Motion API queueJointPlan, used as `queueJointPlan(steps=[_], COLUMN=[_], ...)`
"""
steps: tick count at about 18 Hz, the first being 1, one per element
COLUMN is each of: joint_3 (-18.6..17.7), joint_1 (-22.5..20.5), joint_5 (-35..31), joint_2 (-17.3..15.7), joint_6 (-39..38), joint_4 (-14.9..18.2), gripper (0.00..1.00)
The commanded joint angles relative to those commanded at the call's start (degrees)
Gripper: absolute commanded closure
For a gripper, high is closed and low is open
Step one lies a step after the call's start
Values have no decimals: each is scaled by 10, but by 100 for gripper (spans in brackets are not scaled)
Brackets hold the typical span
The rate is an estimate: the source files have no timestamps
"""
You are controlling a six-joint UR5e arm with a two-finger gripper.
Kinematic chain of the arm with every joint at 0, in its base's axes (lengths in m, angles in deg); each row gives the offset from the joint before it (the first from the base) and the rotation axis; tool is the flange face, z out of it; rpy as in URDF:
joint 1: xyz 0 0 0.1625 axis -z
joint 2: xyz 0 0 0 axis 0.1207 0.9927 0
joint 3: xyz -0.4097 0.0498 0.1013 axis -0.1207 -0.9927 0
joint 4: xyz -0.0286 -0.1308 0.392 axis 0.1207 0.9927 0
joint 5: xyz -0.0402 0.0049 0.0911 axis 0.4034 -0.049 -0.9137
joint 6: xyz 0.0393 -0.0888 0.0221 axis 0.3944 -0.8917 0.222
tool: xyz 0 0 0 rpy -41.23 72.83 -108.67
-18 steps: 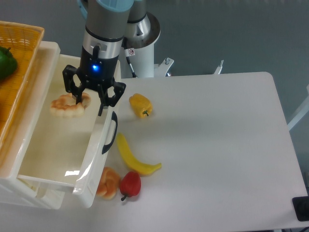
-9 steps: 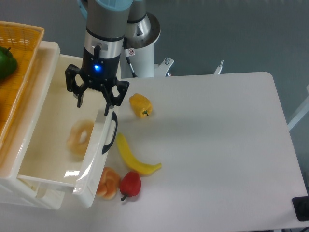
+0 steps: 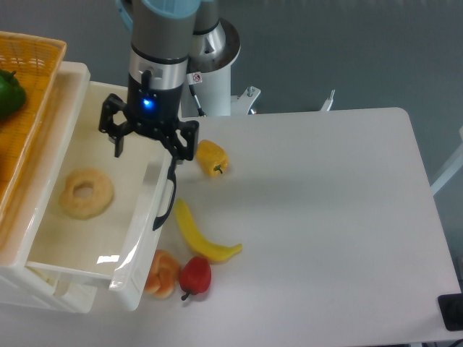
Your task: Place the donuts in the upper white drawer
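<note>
Your black two-finger gripper [image 3: 146, 146] hangs spread wide with nothing between its fingers, over the back right part of the large white plastic drawer [image 3: 137, 249]. One finger [image 3: 119, 142] is above the drawer's interior, the other sits by the drawer's right wall, just above the curved black handle [image 3: 168, 199]. A blue light glows on the wrist.

The pale tan ring-shaped toy donut [image 3: 86, 193] lies flat on the drawer floor, left of centre, hole facing up. It is well apart from the gripper and touches nothing but the floor, as far as you can see. The drawer is pulled out, its glossy front catching a small glare.

At the upper left, the orange wicker basket [image 3: 29, 87] sits on top of the drawer unit, with a green rounded item [image 3: 9, 92] at its left edge, mostly cut off by the frame.

On the white surface [image 3: 318, 217], right of the drawer front: a yellow toy pepper [image 3: 210, 157] just beside the gripper's right finger, a yellow curved toy banana [image 3: 200, 233] below the handle, a red toy fruit with a stem [image 3: 194, 276] near the banana's lower end, and an orange-tan bread-like toy [image 3: 162, 272] touching the red one and partly tucked under the drawer's front corner.
</note>
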Motion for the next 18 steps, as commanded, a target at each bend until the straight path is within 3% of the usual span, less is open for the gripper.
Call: queueJointPlan(steps=[6,18], joint_3=[3,3], joint_1=[-19,-89], joint_5=[-72,-143], joint_2=[10,53], joint_6=[64,220], joint_4=[-27,-31], gripper=[0,0])
